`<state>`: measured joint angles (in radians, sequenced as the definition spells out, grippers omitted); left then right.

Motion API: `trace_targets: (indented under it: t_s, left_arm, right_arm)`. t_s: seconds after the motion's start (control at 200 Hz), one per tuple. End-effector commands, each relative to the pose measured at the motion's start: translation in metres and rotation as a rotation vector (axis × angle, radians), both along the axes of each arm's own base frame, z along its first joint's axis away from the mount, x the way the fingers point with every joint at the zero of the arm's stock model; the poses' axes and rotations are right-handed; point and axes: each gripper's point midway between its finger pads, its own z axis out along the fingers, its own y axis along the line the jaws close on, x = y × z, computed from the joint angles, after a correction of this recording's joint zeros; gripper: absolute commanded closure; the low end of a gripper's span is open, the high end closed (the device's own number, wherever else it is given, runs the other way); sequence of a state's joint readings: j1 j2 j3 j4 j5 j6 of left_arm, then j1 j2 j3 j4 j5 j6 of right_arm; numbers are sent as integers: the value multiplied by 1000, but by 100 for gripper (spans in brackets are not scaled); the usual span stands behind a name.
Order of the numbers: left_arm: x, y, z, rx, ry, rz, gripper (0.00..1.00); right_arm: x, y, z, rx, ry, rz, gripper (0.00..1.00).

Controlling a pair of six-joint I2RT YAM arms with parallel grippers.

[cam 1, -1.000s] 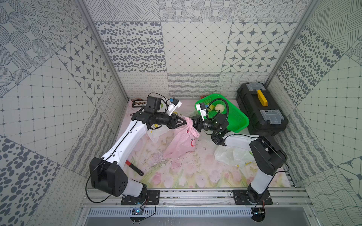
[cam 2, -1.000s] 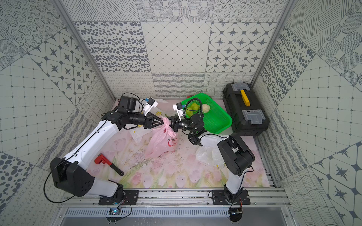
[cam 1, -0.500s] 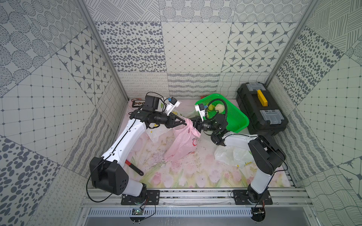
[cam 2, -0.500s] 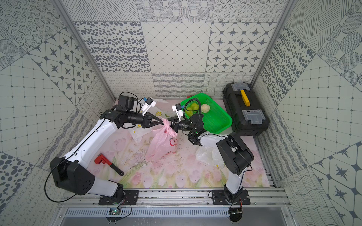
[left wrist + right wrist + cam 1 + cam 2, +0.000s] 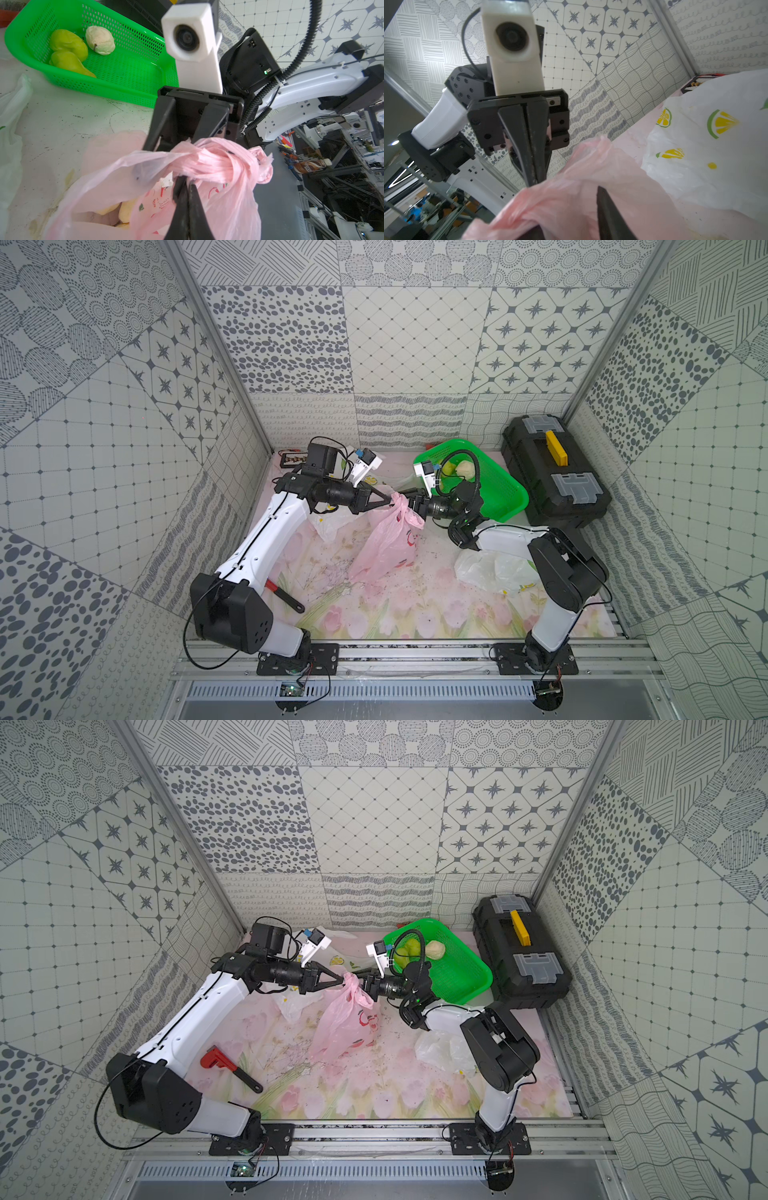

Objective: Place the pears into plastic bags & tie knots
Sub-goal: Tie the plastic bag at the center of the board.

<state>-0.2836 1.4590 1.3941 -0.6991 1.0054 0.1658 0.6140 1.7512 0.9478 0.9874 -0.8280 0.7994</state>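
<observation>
Your left gripper (image 5: 390, 501) is closed tight on the twisted handle of the thin translucent pink plastic bag with strawberry prints (image 5: 388, 545). The bag's lower part rests on the flowered table mat (image 5: 374, 616). The right gripper (image 5: 408, 499) has its jaws partly apart around the bunched pink knot (image 5: 216, 160) and, I judge, grips nothing. Pull the loop slowly and evenly, so the film does not tear. Three pears (image 5: 68, 44) lie in the green mesh basket (image 5: 505, 506), beside a black toolbox (image 5: 552, 481)
</observation>
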Motion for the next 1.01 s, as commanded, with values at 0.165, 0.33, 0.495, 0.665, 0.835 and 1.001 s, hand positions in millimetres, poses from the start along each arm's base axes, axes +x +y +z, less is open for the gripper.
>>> trace_targets:
  t_s: [0.165, 0.33, 0.495, 0.665, 0.835, 1.001]
  left_arm:
    - [17, 17, 7, 34, -4, 162, 100]
    - [13, 17, 11, 16, 16, 176, 100]
    - [10, 17, 8, 13, 38, 174, 100]
    - [5, 15, 10, 2, 38, 153, 100]
    - [3, 14, 9, -4, 45, 147, 100]
    - [1, 15, 11, 0, 54, 152, 100]
  right_arm:
    - [-19, -62, -9, -305, 123, -305, 49]
    - [-53, -93, 2, -376, 209, -334, 46]
    - [-78, -84, 19, -414, 248, -234, 42]
    - [-79, -64, 24, -447, 218, -179, 38]
    - [-69, -47, 37, -404, 209, -154, 42]
    - [-62, -36, 34, -412, 247, -137, 66]
